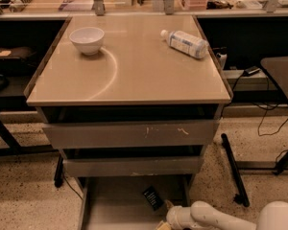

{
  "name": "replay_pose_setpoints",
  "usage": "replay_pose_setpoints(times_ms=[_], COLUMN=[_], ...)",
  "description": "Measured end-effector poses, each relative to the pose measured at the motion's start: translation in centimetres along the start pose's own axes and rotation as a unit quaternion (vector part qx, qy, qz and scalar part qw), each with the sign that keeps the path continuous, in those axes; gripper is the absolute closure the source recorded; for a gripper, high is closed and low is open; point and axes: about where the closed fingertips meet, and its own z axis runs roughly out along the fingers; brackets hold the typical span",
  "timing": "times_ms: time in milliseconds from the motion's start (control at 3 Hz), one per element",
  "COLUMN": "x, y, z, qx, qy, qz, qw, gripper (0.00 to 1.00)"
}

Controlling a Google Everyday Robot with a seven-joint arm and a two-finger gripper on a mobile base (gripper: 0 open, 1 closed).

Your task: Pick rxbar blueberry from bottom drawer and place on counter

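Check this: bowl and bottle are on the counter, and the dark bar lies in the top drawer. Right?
No. The camera view shows the rxbar blueberry in the bottom drawer, close to the gripper; bowl and bottle are on the counter.

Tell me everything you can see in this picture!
counter: one, tan, on top of the drawer unit
bowl: one, white, back left of the counter
bottle: one, clear with a white label, lying on its side at the counter's back right
upper drawers: two, grey, under the counter
bottom drawer: one, grey, pulled out low down
rxbar blueberry: one, dark, lying flat in the bottom drawer
arm: one, white, bottom right
gripper: one, at the bottom edge, over the bottom drawer, just beside the rxbar blueberry
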Motion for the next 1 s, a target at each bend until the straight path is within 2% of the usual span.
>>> replay_pose_setpoints(times_ms=[333,667,1000], x=[-0.2,-0.9,-1.5], y=[-1.8,-3.1,-4.1], z=[0.0,0.2,1.3], qx=[0.045,0.072,0.085], qy=[-0.018,-0.033,-0.051], qz=[-0.003,-0.008,-0.01], qw=[0.9988,0.9968,0.9951], gripper=[0.0,0.0,0.0])
